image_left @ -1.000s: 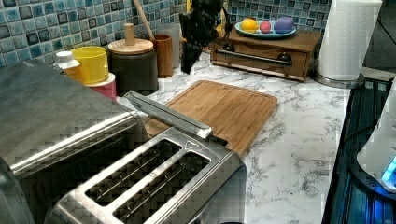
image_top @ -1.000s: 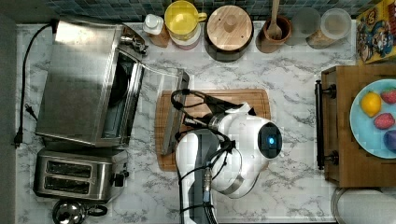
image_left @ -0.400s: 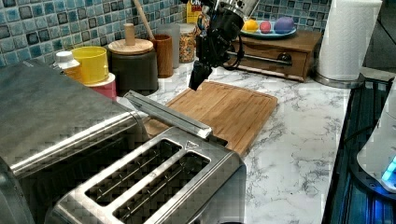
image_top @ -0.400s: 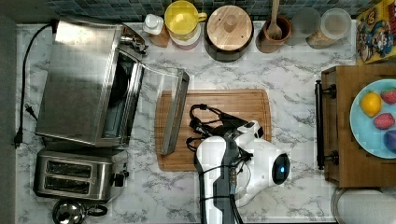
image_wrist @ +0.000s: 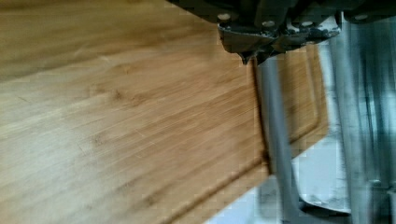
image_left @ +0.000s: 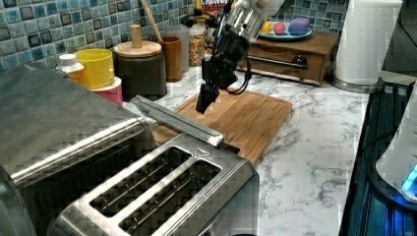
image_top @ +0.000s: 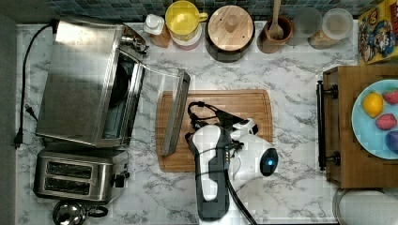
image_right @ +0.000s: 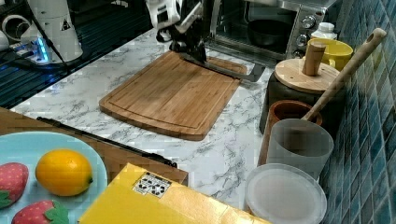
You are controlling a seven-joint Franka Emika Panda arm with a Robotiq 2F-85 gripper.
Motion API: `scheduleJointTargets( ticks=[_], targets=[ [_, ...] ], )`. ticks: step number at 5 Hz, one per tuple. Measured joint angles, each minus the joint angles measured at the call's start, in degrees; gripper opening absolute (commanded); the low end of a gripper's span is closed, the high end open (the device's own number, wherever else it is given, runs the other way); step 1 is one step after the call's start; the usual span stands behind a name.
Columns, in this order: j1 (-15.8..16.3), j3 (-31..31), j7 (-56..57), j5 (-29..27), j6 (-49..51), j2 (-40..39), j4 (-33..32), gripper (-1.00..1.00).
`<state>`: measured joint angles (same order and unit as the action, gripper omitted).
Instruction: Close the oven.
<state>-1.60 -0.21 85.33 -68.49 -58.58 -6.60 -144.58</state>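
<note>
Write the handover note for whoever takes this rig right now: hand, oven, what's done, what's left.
Hand: hangs low over the wooden cutting board, close to the oven door's handle bar; it holds nothing that I can see, and its fingers are all but shut.
Oven: at the top view's left, next to the two-slot toaster. Its glass door is dropped open, the handle edge reaching over the board's edge.
Done: arm brought up to the door.
Left: get under or behind the handle bar, swing the door up, press it shut.
</note>
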Motion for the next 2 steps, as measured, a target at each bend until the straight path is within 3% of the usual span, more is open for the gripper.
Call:
scheduleJointTargets(
  ticks=[2],
  targets=[
    [1.0,2.02,11.92,-12.31,0.84,-3.8,-0.67,-1.0]
  ],
)
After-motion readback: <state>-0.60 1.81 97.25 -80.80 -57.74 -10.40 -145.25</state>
